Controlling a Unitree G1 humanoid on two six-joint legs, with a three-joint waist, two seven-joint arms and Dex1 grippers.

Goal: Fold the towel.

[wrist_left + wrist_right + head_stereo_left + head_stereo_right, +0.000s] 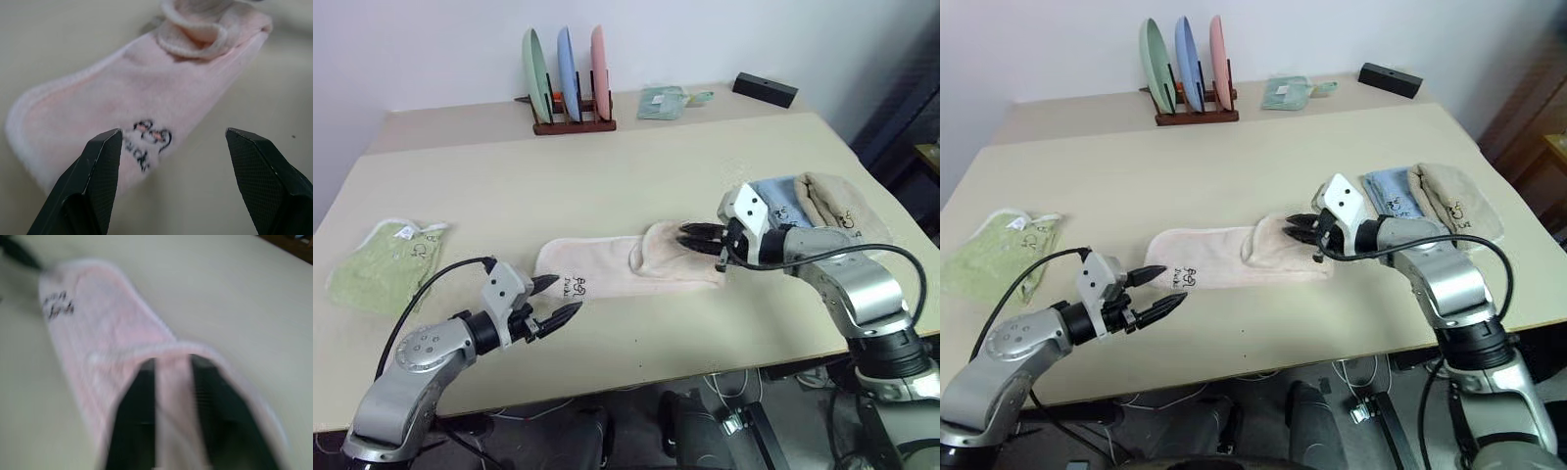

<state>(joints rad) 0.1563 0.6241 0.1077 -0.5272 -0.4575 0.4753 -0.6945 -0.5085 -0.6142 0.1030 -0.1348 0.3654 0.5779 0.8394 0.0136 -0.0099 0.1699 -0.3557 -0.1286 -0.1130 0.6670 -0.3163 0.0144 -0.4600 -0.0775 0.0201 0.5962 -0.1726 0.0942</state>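
right gripper (697,238) pinching towel (607,266), wrist level

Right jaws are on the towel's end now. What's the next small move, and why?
Probably carry the right gripper on toward the towel's printed end. Its jaws are shut on the right edge, which is already lifted and curled partway over. The left gripper waits open beside the printed end, holding nothing.

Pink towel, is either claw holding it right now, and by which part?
The right claw is shut on the pink towel, pinching its folded-over right end. The left claw is open beside the printed end, holding nothing.
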